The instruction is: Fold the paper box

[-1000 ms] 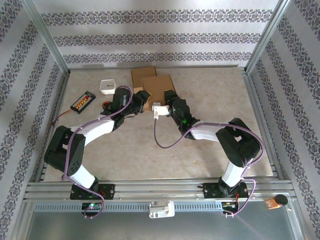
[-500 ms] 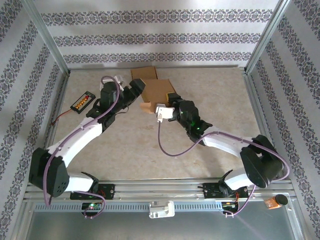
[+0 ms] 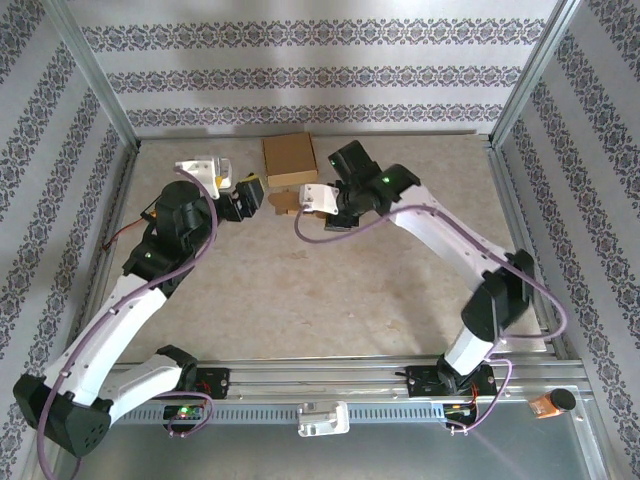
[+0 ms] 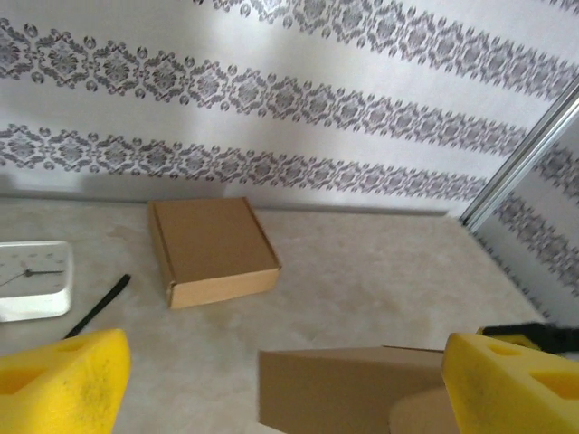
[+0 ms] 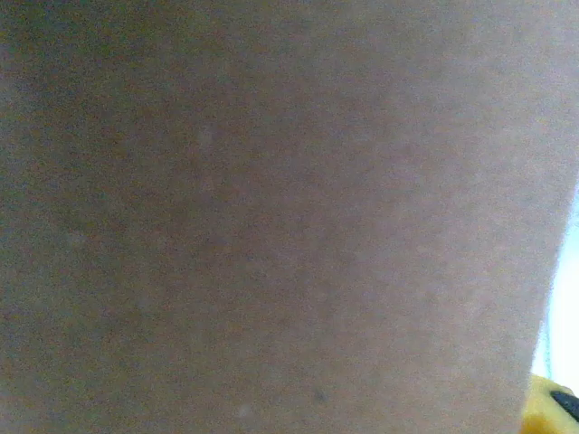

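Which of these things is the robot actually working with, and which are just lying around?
In the job:
cardboard between the arms
left pincer, open by it

Lying about:
closed box near the back wall
white clock
black strip beside the clock

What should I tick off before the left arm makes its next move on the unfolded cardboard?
1. Left gripper open: ok. Its yellow fingers stand wide apart with nothing gripped.
2. Left gripper lined up with the cardboard blank: ok. The blank lies just ahead, between the two fingers.
3. Right gripper steadying the blank: cannot tell. It sits over the blank, and its wrist view has cardboard close up.
4. Folded box out of the way: ok. It sits apart, nearer the back wall.
5. Clock out of the path: ok. It lies off to the left, apart from the blank.
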